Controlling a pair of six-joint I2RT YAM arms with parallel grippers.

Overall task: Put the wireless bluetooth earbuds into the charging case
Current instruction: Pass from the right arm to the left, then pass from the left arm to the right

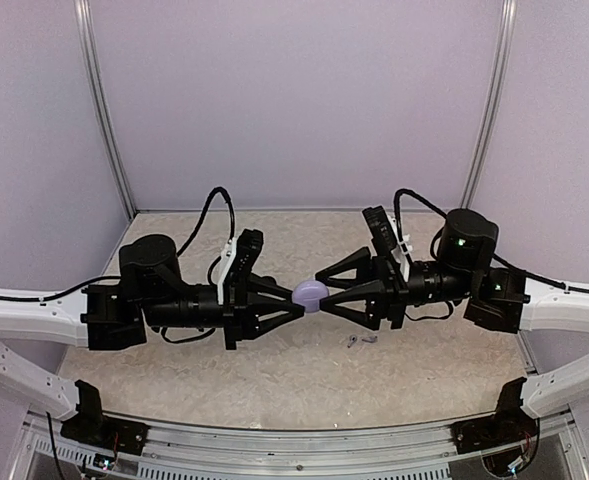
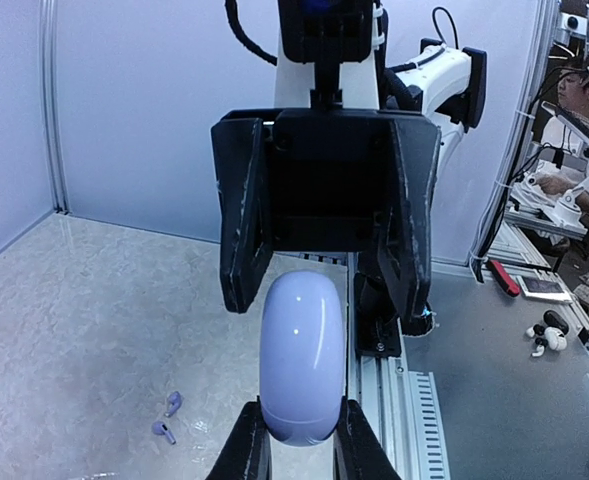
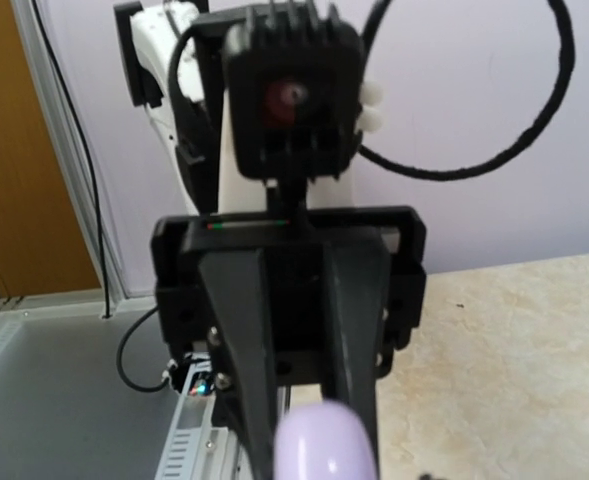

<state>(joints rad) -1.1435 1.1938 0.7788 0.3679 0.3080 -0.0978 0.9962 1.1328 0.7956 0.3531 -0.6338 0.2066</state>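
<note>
Above the tabletop's (image 1: 224,370) middle, the case (image 1: 310,295) hangs clear, pinched at one end by the nearly closed left hand (image 1: 296,301). This is presumably so the right hand (image 1: 326,290), jaws spread wider than the case's other end, can work the lid. The earbuds (image 1: 361,340) lie at 5 o'clock of it. The left wrist view and the top view show that spread; the right wrist view all but misses its own fingers.
</note>
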